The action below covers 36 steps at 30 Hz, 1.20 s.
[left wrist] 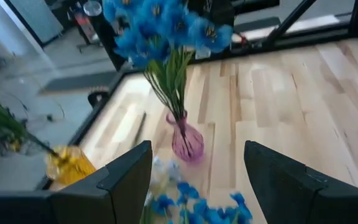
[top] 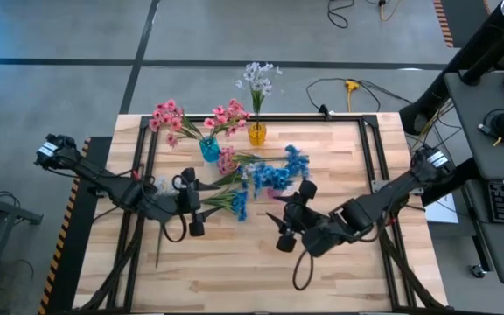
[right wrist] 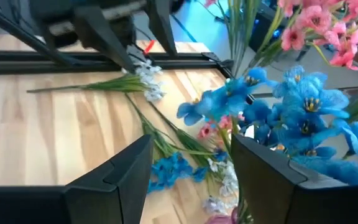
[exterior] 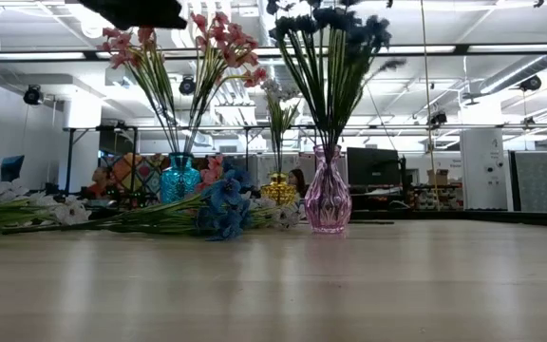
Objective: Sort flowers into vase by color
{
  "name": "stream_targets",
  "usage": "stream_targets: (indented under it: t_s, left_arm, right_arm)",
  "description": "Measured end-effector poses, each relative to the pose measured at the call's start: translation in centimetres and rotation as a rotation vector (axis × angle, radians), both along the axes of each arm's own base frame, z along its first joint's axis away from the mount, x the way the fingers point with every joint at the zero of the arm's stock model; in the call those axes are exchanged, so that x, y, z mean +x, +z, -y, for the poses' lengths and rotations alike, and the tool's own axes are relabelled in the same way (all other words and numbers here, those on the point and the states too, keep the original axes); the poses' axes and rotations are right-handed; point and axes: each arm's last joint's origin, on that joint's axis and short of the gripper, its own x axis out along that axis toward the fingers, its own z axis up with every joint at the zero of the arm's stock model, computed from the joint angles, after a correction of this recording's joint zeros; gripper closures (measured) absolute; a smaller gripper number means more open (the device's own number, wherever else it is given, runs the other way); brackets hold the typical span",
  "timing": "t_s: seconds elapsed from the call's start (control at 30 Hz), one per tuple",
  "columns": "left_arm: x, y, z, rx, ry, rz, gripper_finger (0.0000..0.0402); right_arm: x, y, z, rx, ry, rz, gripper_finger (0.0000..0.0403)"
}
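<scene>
Three vases stand on the table. A pink vase (left wrist: 187, 143) holds blue flowers (left wrist: 166, 28), a teal vase (top: 209, 149) holds pink flowers (top: 169, 116), and a yellow vase (top: 257, 134) holds pale white-lavender flowers (top: 258, 77). Loose sprays lie flat on the wood: blue (top: 237, 206), pink (top: 227, 162) and white (right wrist: 145, 78). My left gripper (top: 192, 205) hovers open by the loose sprays, facing the pink vase. My right gripper (top: 294, 216) hovers open just near-side of the blue bunch (right wrist: 291, 112). Nothing is between either gripper's fingers.
A black frame (top: 370, 149) runs round the tabletop. The near half of the table (top: 234, 271) is bare wood. The vases and loose stems crowd the far middle. A yellow plug and cable (top: 350, 87) lie on the floor beyond the far edge.
</scene>
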Motion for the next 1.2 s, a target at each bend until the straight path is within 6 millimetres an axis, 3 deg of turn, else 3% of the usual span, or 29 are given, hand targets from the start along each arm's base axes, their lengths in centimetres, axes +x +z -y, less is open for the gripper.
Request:
stream_targets:
  t_s: [0.53, 0.93, 1.2]
  left_arm:
    - [-1.6, -3.3, 1.1, -0.298, -0.145, -0.361, 0.0164]
    - [-0.5, -7.2, 2.7, -0.231, -0.095, -0.557, 0.0164]
    - [-0.9, -10.0, 2.5, -0.213, 0.066, -0.751, 0.0164]
  right_arm:
    - [-2.0, 2.5, -3.3, 0.019, 0.106, 0.017, 0.0193]
    - [-2.3, 2.5, -3.7, 0.019, 0.121, 0.017, 0.0193]
    - [-2.3, 2.5, -3.7, 0.015, 0.122, 0.010, 0.0193]
